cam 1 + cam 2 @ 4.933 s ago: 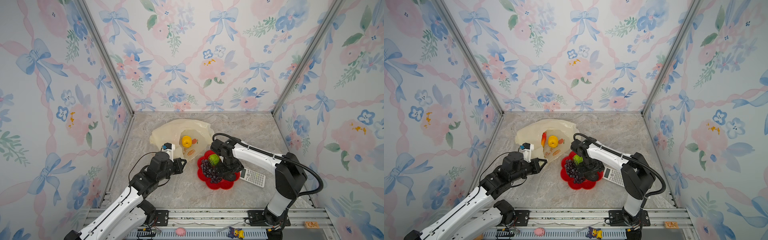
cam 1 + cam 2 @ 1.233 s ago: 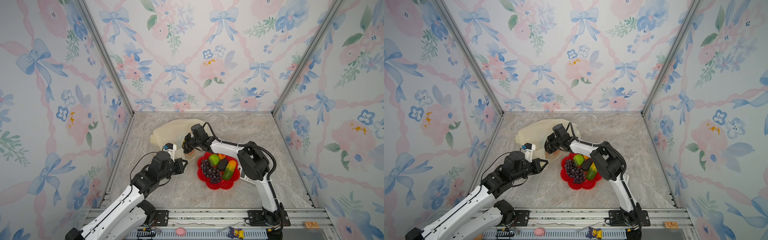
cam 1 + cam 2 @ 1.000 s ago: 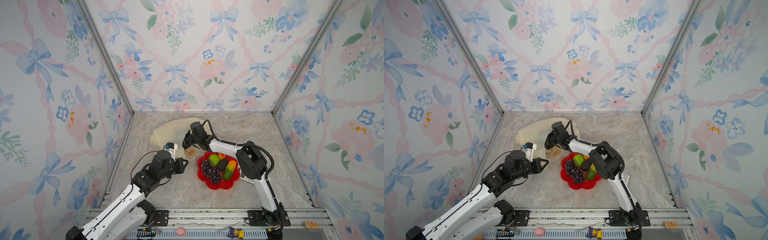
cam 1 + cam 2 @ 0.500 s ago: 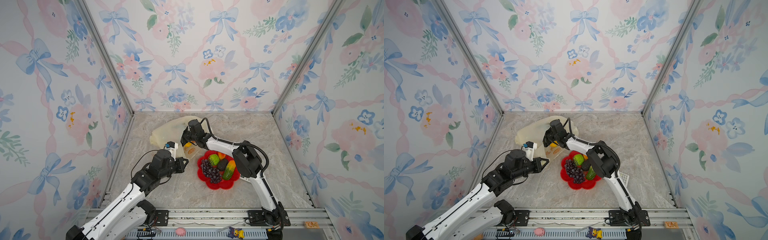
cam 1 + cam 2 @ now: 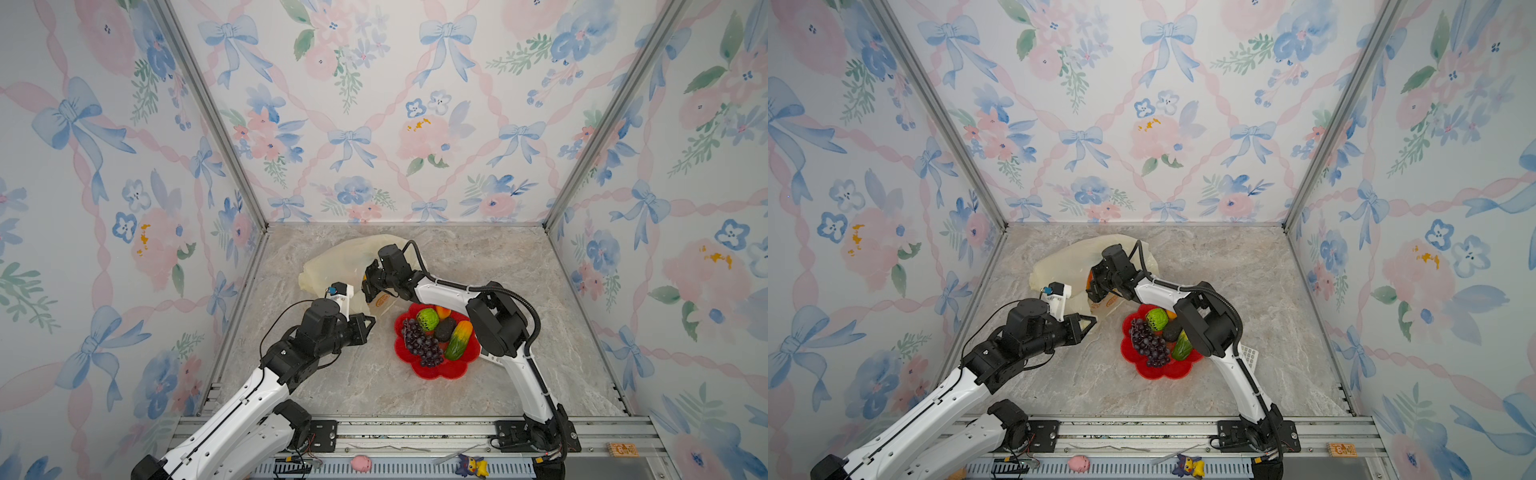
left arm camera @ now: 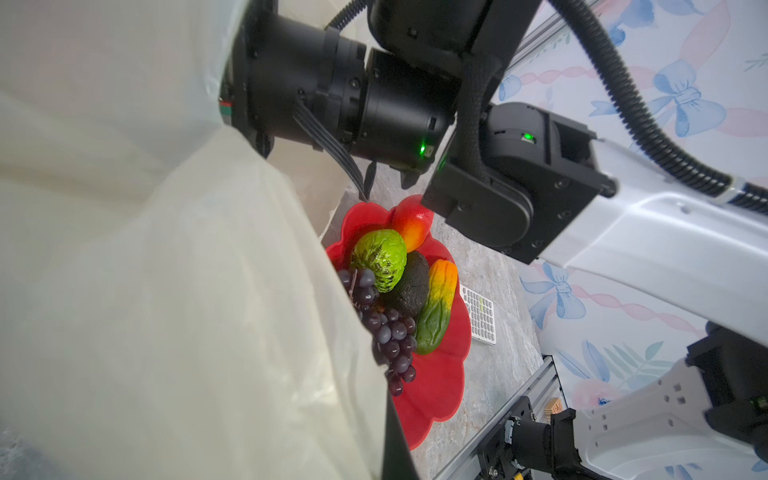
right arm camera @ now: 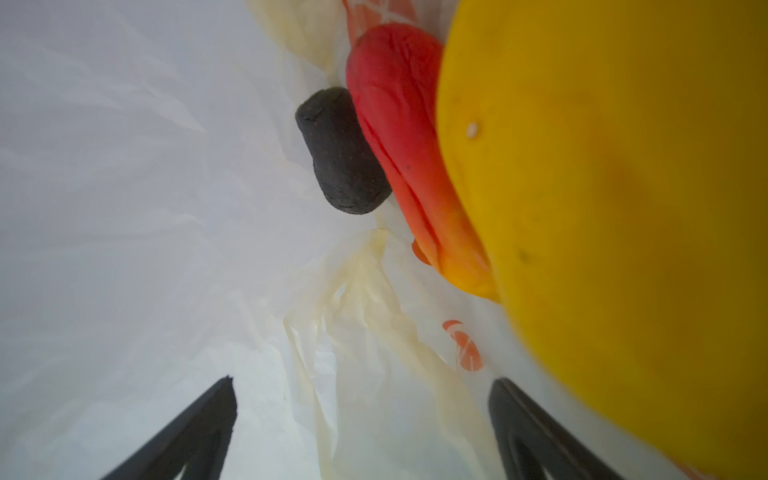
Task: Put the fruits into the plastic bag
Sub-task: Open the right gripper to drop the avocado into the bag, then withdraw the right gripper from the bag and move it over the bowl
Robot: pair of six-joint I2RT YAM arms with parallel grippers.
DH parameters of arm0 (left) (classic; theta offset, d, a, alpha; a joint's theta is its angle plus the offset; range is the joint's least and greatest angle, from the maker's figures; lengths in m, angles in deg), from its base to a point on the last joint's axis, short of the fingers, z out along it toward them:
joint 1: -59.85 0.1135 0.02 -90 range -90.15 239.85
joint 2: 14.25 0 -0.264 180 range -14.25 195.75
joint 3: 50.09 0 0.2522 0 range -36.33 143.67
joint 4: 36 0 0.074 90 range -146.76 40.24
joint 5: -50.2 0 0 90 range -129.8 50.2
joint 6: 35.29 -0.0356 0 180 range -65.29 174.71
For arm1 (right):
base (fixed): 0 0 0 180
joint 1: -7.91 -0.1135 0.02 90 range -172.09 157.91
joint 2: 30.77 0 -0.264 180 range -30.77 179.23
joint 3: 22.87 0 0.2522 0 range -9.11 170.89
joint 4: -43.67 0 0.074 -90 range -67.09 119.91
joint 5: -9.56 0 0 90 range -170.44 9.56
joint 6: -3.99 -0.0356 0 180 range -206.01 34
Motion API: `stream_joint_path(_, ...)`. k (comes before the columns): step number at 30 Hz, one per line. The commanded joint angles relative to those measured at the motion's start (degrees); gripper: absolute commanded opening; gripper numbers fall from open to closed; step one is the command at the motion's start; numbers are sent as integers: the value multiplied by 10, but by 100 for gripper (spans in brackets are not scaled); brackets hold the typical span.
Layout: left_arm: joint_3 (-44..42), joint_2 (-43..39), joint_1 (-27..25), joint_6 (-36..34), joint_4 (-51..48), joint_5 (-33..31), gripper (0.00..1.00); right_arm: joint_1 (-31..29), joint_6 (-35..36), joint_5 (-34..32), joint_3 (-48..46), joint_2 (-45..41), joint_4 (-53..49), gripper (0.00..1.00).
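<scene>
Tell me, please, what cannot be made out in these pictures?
- Right gripper: in both top views its fingertips are hidden inside the plastic bag.
- Yellow fruit: right wrist view, blurred and cut off by the edge.
- Dark lump beside the red-yellow mango: too unclear to identify.
- Left gripper: left wrist view, fingertips covered by the bag.
- Calculator: keys too small; partly hidden by the right arm in both top views.

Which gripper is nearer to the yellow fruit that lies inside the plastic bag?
Right. The right gripper is open inside the plastic bag, with the yellow fruit just beside it. The left gripper is outside, pinching the bag's rim.
</scene>
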Motion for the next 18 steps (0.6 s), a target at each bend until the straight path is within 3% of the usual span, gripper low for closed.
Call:
stream_joint_path(1, 5, -12, 11, -5, 2, 6, 0, 1, 29, 17, -20, -54, -25, 96)
stream_joint_path(9, -1, -26, 41, -9, 1, 29, 0, 10, 134, 17, -29, -110, -150, 96)
stream_joint_path(18, 3, -23, 66, -26, -5, 55, 0, 24, 302, -14, 8, -162, -361, 96)
